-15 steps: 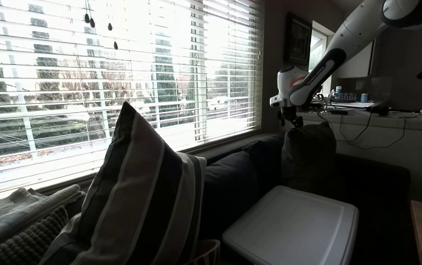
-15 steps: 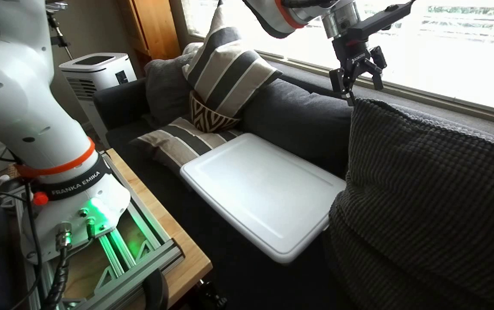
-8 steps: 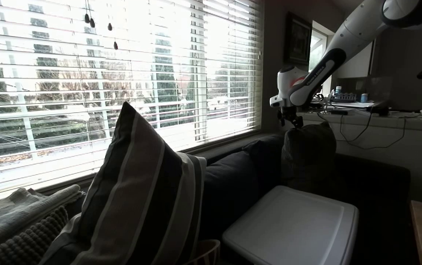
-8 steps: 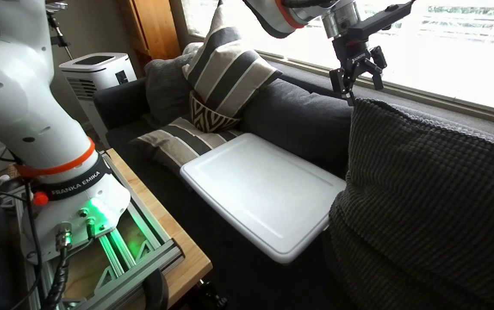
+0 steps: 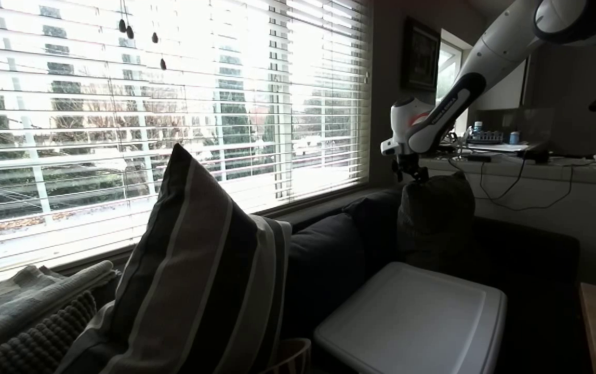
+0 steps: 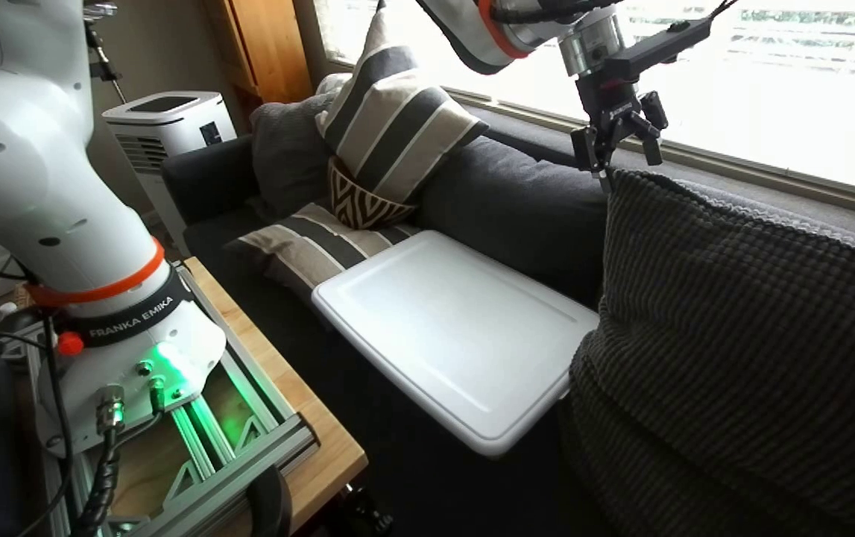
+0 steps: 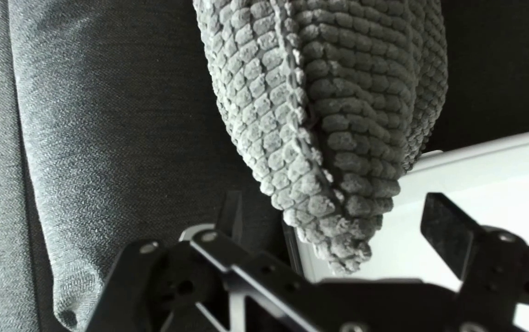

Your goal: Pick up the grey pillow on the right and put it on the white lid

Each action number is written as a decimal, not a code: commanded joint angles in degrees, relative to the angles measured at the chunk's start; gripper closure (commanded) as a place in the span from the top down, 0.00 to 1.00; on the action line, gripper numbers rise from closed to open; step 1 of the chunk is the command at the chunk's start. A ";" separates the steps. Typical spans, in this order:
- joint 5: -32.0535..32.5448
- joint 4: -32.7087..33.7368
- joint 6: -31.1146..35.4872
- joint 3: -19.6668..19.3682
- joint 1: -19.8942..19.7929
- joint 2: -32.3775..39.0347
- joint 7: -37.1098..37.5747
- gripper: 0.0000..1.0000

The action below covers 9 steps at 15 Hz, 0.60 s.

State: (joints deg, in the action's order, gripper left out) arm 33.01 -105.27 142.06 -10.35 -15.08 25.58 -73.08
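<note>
The grey pillow [image 6: 755, 365], with ribbed, knobbly fabric, stands upright on the dark sofa, also visible in an exterior view [image 5: 435, 221]. Flat beside it lies the white lid [image 6: 457, 335], its rim partly covered by the pillow from this side. My gripper [image 6: 617, 156] points down at the pillow's upper corner, jaws wide apart. In the wrist view the corner of the grey pillow [image 7: 333, 203] reaches in between the open fingers [image 7: 446, 235], with a gap on both sides. Part of the white lid [image 7: 499, 198] shows below it there.
A striped cushion [image 6: 405, 112] leans on the sofa's backrest behind a patterned basket [image 6: 364, 201]; another striped cushion [image 6: 308, 250] lies by the lid. The sofa's back cushion [image 6: 516, 201] and the window sill [image 6: 740, 168] run close behind the gripper. A wooden table [image 6: 338, 447] bears the robot's base.
My gripper has sunk slightly toward the pillow's corner over the last half second. Its jaws have stayed open; the pillow and lid have not visibly moved.
</note>
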 commanded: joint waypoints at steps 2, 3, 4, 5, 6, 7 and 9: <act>0.26 3.52 -3.70 -1.16 0.63 2.69 0.33 1.00; 0.37 4.21 -4.30 -1.30 0.53 3.21 0.36 1.00; -0.36 4.91 -5.27 -0.97 0.05 3.72 -0.90 1.00; -0.50 5.29 -6.21 -0.76 -0.31 4.20 -2.44 1.00; -0.74 5.85 -7.40 -0.47 -0.59 4.78 -3.87 1.00; -0.84 6.36 -7.25 -0.26 -0.99 5.54 -5.09 1.00; -0.33 7.68 -5.79 -0.53 -1.23 7.22 -5.60 0.75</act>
State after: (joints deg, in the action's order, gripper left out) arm 32.98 -100.72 136.13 -11.10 -15.43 29.56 -75.93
